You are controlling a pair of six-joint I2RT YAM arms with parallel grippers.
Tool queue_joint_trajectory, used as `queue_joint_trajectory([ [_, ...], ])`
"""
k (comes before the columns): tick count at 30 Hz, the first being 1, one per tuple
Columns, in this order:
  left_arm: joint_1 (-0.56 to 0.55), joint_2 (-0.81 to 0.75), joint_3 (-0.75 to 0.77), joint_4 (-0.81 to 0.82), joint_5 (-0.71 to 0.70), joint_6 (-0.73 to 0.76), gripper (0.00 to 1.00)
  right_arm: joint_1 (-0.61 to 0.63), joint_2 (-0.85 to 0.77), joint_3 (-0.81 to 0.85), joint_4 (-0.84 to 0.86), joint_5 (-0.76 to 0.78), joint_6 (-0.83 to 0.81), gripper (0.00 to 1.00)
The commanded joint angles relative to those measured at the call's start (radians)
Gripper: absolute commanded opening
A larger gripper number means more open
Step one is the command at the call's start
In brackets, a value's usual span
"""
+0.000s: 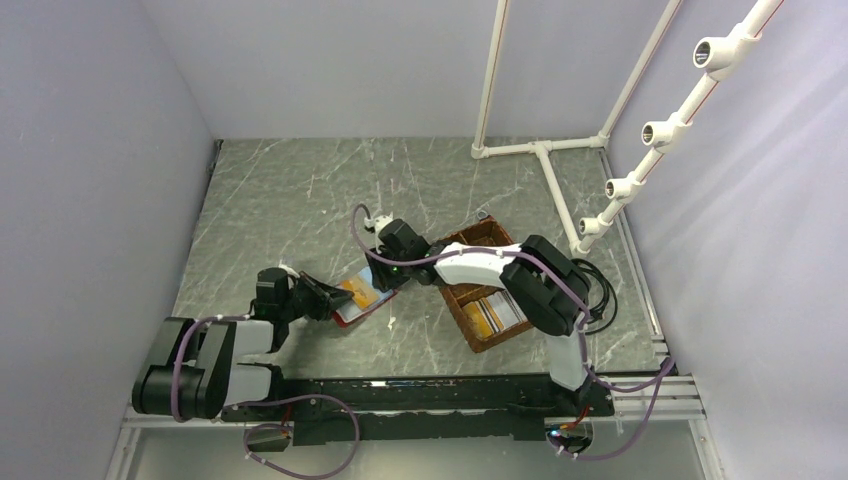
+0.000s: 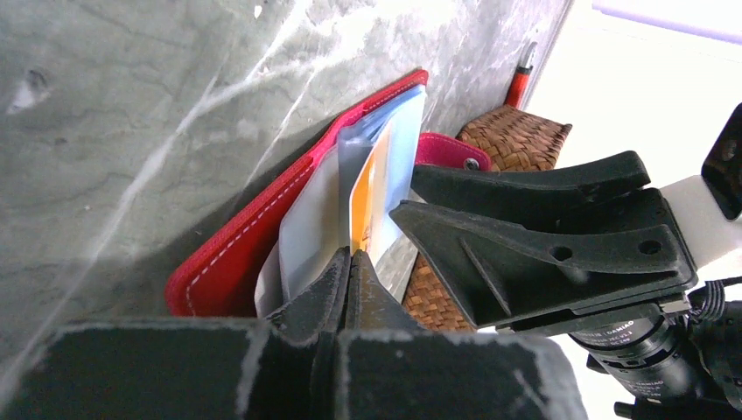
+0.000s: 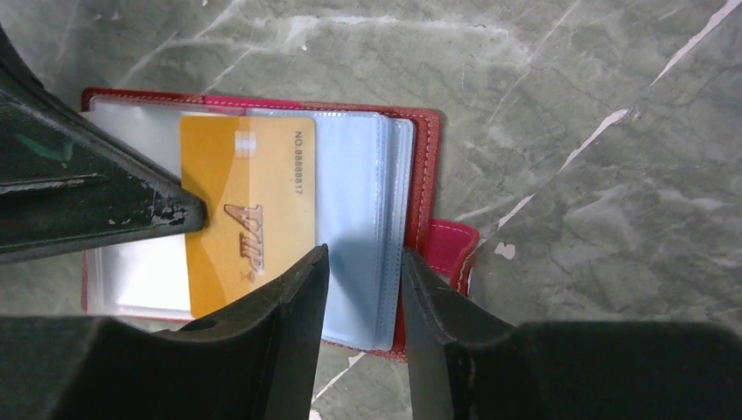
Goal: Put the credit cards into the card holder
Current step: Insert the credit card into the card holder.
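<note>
The dark red card holder (image 1: pixel 378 302) lies open on the table, its clear-blue inner sleeves facing up (image 3: pixel 359 201). An orange "VIP" credit card (image 3: pixel 245 201) lies over the sleeves on its left half. My left gripper (image 2: pixel 352 255) is shut on this card's edge, low at the wallet's left side (image 1: pixel 335 300). My right gripper (image 3: pixel 363 254) is open and empty, just above the blue sleeves near the snap tab (image 3: pixel 451 249). It hangs over the wallet in the top view (image 1: pixel 385 272). More cards (image 1: pixel 495 312) lie in the woven basket.
The brown woven basket (image 1: pixel 470 320) stands right of the wallet, under my right arm, and shows in the left wrist view (image 2: pixel 516 140). A white pipe frame (image 1: pixel 545 150) stands at the back right. Walls close the left and back sides.
</note>
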Motion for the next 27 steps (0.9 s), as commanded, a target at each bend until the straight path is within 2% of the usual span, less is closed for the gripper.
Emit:
queue_joint_trajectory([
  [1, -0.017, -0.01, 0.021, -0.055, -0.102, -0.013, 0.0, -0.016, 0.004, -0.085, -0.035, -0.193, 0.105, 0.41],
  [5, -0.019, 0.026, 0.02, -0.023, -0.096, -0.008, 0.0, -0.042, -0.016, -0.103, -0.002, -0.279, 0.132, 0.46],
  [10, -0.021, 0.066, 0.096, -0.077, -0.063, 0.064, 0.0, -0.056, -0.006, -0.113, 0.037, -0.348, 0.139, 0.48],
  [18, -0.022, 0.15, 0.242, -0.251, 0.05, 0.245, 0.0, -0.08, 0.011, -0.101, 0.047, -0.363, 0.129, 0.48],
  [27, -0.006, 0.183, 0.297, -0.348, 0.169, 0.356, 0.0, -0.143, 0.009, -0.075, 0.022, -0.366, 0.112, 0.51],
])
